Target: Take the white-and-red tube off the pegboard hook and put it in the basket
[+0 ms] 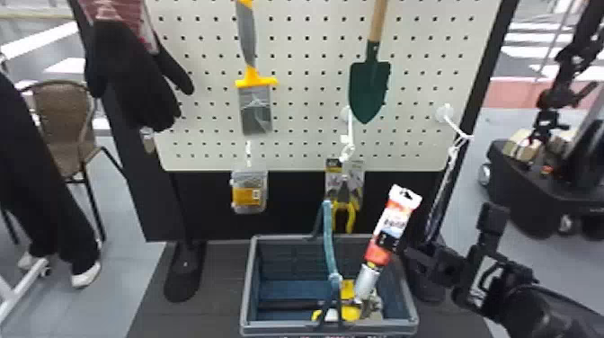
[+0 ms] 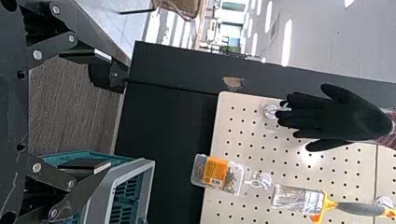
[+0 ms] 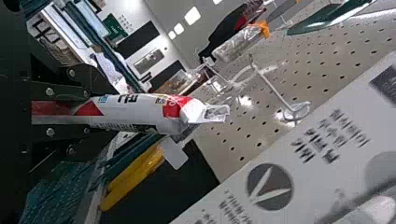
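The black right gripper [image 1: 396, 248] has its 2 fingers closed on the white-and-red printed tube [image 1: 392, 227], tilted by the near, rectangular blue plastic basket's [image 1: 246, 287] right side; the black left gripper [image 2: 106, 111] is empty, fingers partly open.

A dark grey, wood-grained flat surface [image 1: 215, 310] carries a blue-green, grey-rimmed plastic basket [image 1: 246, 283] and two black, rounded stand feet [image 1: 182, 281].
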`<act>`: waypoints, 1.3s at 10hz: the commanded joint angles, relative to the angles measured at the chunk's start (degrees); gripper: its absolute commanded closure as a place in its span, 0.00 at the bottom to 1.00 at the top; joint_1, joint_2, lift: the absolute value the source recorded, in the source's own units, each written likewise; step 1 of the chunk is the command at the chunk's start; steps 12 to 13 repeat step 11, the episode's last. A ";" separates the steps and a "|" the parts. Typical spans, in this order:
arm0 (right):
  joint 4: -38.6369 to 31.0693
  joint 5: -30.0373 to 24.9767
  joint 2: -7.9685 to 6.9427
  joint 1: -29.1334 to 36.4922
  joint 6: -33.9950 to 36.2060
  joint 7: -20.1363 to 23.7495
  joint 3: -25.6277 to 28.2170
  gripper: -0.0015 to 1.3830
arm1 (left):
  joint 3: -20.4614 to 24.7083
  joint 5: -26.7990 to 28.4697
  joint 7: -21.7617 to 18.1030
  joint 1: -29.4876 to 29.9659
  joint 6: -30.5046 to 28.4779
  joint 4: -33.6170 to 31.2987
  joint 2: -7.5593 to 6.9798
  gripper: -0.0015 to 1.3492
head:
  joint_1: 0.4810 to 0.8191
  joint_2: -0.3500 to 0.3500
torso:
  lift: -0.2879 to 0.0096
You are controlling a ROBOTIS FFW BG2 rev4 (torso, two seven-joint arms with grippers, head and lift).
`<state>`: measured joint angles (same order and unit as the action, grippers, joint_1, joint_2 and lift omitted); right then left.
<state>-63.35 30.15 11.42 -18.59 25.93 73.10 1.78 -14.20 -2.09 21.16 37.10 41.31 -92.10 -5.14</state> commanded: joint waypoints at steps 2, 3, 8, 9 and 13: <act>6.74 1.32 -0.09 -3.16 -0.97 0.81 -3.53 0.74 | 0.40 -0.02 -0.50 -0.03 0.00 0.48 0.74 0.35 | 0.20 0.50 | 0.63; 7.73 1.40 -0.09 -3.78 -0.97 1.25 -4.85 0.74 | 0.75 -0.02 -1.03 0.09 0.00 0.48 1.01 0.35 | 0.20 0.50 | 0.63; 10.96 0.09 0.44 -6.48 -0.62 3.19 -7.05 0.40 | 0.75 -0.28 -1.47 -0.03 0.00 0.76 1.01 0.35 | 0.20 0.50 | 0.63; 10.96 0.52 0.53 -6.61 -0.62 3.01 -7.05 0.18 | 0.75 -0.28 -1.47 -0.03 0.00 0.62 1.01 0.35 | 0.20 0.50 | 0.63; 10.82 1.05 0.70 -6.61 -0.71 3.01 -6.96 0.06 | 0.75 -0.28 -1.47 -0.03 0.00 0.76 1.01 0.35 | 0.20 0.50 | 0.63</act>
